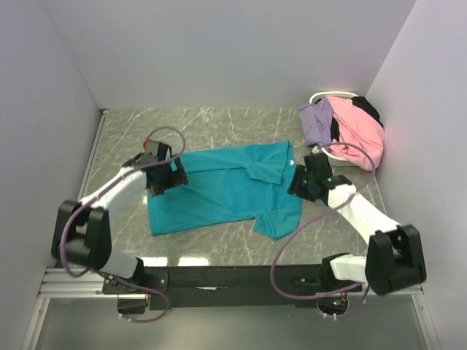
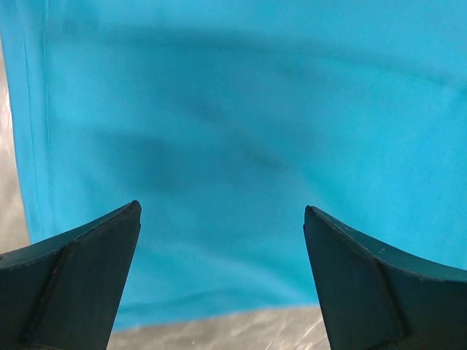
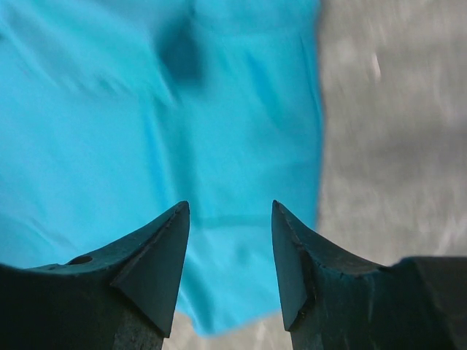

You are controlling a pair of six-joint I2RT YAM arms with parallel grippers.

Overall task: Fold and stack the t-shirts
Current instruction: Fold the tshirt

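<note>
Top view: the teal shirt [image 1: 226, 193] lies flat mid-table [image 1: 219, 124], long axis left to right, neck end to the right, one sleeve folded over the body. Bare marble shows all round it, and white walls close in the left, far and right sides. Other shirts [image 1: 350, 127] are heaped in a basket [image 1: 328, 95] at the far right corner.

Left wrist: the left gripper [image 2: 222, 208] is spread wide over the cloth near its edge, holding nothing.

Right wrist: the right gripper [image 3: 230, 204] is partly apart over the shirt's edge, gripping nothing.

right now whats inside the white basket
A lavender shirt, a pink shirt and a black shirt piled in the basket; anything beneath them is covered.
</note>
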